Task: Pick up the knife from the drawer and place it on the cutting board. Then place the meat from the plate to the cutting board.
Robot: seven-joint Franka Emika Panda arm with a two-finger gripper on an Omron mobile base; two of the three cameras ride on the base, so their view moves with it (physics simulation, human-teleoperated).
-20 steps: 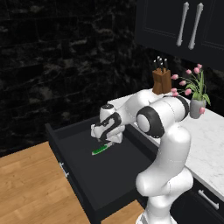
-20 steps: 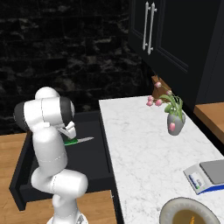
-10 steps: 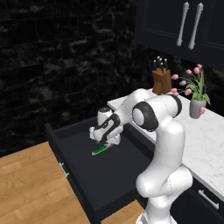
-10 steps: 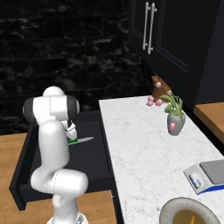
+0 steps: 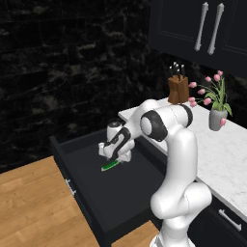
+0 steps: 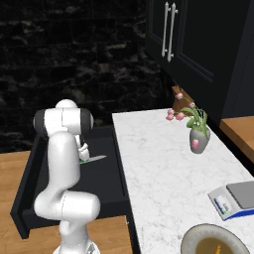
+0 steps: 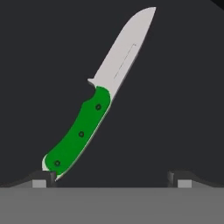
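The arm is reaching down into the open drawer [image 5: 116,193], and the gripper [image 5: 114,155] is hanging low over the knife [image 7: 94,109], its jaws standing wide apart with nothing between them. The knife is lying flat on the dark drawer floor, towards the back edge of the drawer and nearer the side that meets the worktop [image 6: 163,168]; in the hand view its green handle is running down to one fingertip [image 7: 43,177], with the butt right at that tip, while the blade is slanting away towards the far side. The other fingertip is standing well clear of the handle. That offset looks like the main risk: if the jaws close from here, one finger is likely to strike the butt first and push or spin the knife along the smooth floor instead of pinching it, so the hand probably needs centring over the handle and turning to cross it. A thin handle lying flat also leaves little to bite on, so the fingers may scrape the floor or close above it. The plate [image 6: 191,238] with the meat [image 6: 216,246] is sitting at the near edge of the worktop, untouched.
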